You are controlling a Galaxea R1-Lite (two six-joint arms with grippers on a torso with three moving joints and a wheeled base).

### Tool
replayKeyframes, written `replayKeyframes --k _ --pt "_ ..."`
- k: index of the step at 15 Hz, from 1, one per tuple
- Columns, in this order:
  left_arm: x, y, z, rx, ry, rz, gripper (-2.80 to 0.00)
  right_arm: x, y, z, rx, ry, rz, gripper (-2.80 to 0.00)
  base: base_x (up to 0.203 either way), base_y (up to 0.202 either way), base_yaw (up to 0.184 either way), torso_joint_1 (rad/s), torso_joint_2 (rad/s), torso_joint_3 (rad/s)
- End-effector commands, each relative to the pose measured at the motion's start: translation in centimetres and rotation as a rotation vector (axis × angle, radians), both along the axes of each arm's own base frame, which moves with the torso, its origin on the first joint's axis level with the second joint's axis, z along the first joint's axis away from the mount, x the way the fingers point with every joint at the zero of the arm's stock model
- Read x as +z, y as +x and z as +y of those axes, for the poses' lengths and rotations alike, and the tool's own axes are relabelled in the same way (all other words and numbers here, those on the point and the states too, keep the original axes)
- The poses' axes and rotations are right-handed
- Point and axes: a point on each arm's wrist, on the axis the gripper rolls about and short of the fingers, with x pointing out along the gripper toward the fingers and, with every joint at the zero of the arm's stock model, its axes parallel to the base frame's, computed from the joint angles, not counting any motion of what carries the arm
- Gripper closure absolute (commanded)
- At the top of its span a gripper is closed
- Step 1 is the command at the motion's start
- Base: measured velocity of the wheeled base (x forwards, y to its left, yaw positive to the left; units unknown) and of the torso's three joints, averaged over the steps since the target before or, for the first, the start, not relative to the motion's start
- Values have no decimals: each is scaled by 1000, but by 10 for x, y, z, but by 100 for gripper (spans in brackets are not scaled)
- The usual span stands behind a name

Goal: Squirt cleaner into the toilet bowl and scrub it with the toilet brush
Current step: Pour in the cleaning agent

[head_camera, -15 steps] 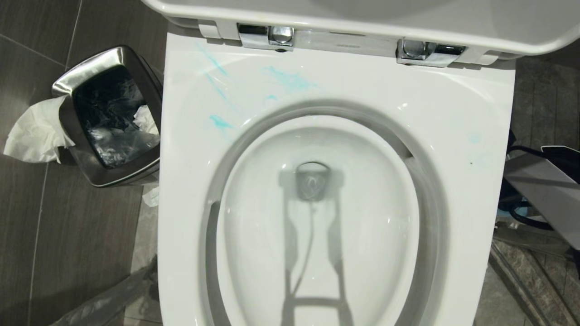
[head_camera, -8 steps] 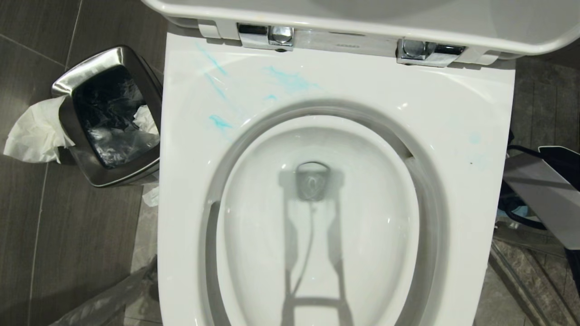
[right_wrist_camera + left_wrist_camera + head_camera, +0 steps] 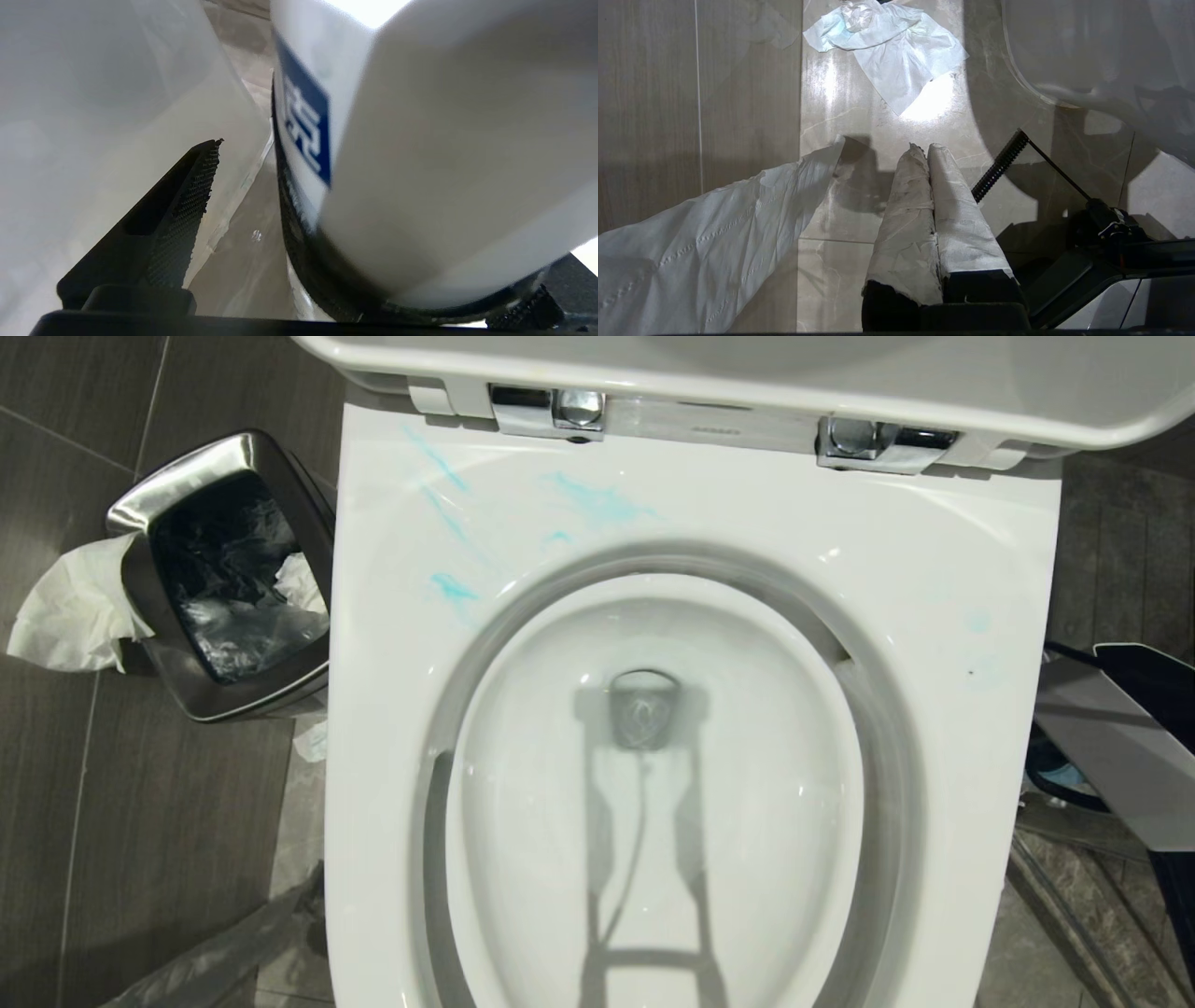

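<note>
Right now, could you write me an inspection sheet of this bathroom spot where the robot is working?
Surface: toilet bowl, lid up, glossy white rim.
Job's things: cleaner smeared blue on the back of the rim; toilet brush, nothing seen.
Clutter: tissue against the steel waste bin; another tissue on the floor.
Grippers: left gripper, fingers shut and wrapped in white, above the floor; right gripper, fingers open, one finger apart from a white bottle.
Cables: black cable with a coiled sleeve near the left gripper.
Surroundings: dark floor tiles.
</note>
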Motion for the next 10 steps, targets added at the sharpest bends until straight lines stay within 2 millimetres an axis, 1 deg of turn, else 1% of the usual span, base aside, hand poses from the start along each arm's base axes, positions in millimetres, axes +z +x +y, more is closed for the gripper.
replayKeyframes --k 1,10 --pt "0 0 0 0 0 2 0 1 3 1 4 -3 -25 -280 0 0 0 0 0 0" --pt "0 0 0 0 -1 2 0 1 10 2 7 0 -62 -280 0 0 0 0 0 0"
